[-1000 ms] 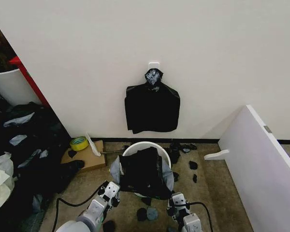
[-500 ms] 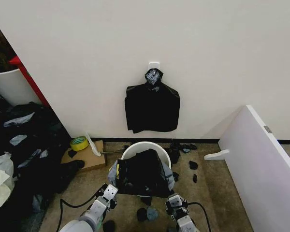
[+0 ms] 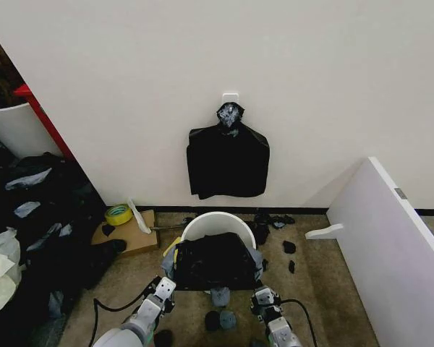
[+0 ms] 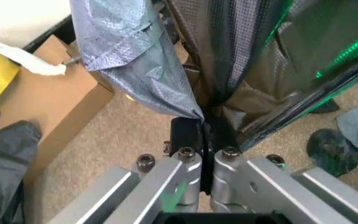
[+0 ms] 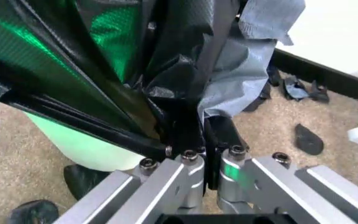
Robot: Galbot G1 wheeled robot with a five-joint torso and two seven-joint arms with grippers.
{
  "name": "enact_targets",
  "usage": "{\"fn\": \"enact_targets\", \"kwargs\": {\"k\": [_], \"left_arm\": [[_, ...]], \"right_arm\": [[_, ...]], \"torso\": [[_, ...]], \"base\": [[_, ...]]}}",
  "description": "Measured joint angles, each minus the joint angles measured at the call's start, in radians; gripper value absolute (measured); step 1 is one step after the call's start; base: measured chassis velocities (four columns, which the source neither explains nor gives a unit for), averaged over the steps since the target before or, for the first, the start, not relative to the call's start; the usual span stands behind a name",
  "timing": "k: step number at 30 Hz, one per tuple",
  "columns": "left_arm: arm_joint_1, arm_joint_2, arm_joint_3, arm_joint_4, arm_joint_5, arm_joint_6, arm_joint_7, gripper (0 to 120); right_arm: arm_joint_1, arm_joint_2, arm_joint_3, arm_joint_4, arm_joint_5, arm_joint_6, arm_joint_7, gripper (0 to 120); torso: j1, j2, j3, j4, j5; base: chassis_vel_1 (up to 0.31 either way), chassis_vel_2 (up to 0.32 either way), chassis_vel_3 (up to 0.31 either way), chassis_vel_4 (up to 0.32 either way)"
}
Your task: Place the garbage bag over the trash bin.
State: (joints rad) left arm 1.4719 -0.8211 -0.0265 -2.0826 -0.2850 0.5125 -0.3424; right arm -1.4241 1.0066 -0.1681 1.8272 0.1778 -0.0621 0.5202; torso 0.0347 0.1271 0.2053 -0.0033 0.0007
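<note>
Head view: the garbage bag (image 3: 213, 262) hangs over the near rim of the trash bin (image 3: 215, 222). My left gripper (image 3: 161, 289) and right gripper (image 3: 263, 298) each pinch a bottom corner. It's thin plastic, so yanking unevenly could tear it or tip the bin.

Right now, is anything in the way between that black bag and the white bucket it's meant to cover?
Nothing visible is. Left gripper and right gripper pinch the garbage bag, spread over the trash bin's near rim; its far rim is bare.
</note>
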Motion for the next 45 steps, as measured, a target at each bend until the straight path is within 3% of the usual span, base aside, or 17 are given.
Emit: {"fn": "enact_targets", "kwargs": {"k": [13,14,19,21,23,39,45], "left_arm": [[0.009,-0.009,-0.002,-0.01,-0.034,0.001,-0.025,0],[0.014,-0.006,-0.003,-0.022,-0.043,0.009,-0.033,0],[0.036,0.014,-0.013,-0.064,-0.066,0.038,-0.053,13],[0.056,0.033,-0.028,-0.103,-0.081,0.067,-0.074,26],[0.069,0.044,-0.039,-0.125,-0.09,0.086,-0.085,27],[0.239,0.105,-0.171,-0.325,-0.173,0.168,-0.157,89],[0.279,0.107,-0.21,-0.405,-0.202,0.18,-0.188,100]], "right_arm": [[-0.031,-0.016,0.032,-0.008,-0.06,0.049,-0.027,0],[-0.039,-0.023,0.035,0.006,-0.06,0.051,-0.03,4],[-0.068,-0.049,0.044,0.058,-0.053,0.068,-0.052,18],[-0.09,-0.07,0.049,0.094,-0.048,0.088,-0.076,30],[-0.102,-0.08,0.051,0.113,-0.047,0.096,-0.084,31],[-0.278,-0.132,0.051,0.303,-0.059,0.067,-0.039,94],[-0.315,-0.134,0.059,0.367,-0.081,0.088,-0.029,100]], "torso": [[0.0,0.0,0.0,0.0,-0.0001],[0.0,0.0,0.0,0.0,0.0],[0.0,0.0,0.0,0.0,-0.0001],[0.0,0.0,0.0,0.0,0.0],[0.0,0.0,0.0,0.0,-0.0002],[0.0,0.0,0.0,0.0,-0.0005],[0.0,0.0,0.0,-0.0001,0.0005]], "base": [[0.0,0.0,0.0,0.0],[0.0,0.0,0.0,0.0],[0.0,0.0,0.0,0.0],[0.0,0.0,0.0,0.0],[0.0,0.0,0.0,0.0],[0.0,0.0,0.0,0.0],[0.0,0.0,0.0,0.0]]}}
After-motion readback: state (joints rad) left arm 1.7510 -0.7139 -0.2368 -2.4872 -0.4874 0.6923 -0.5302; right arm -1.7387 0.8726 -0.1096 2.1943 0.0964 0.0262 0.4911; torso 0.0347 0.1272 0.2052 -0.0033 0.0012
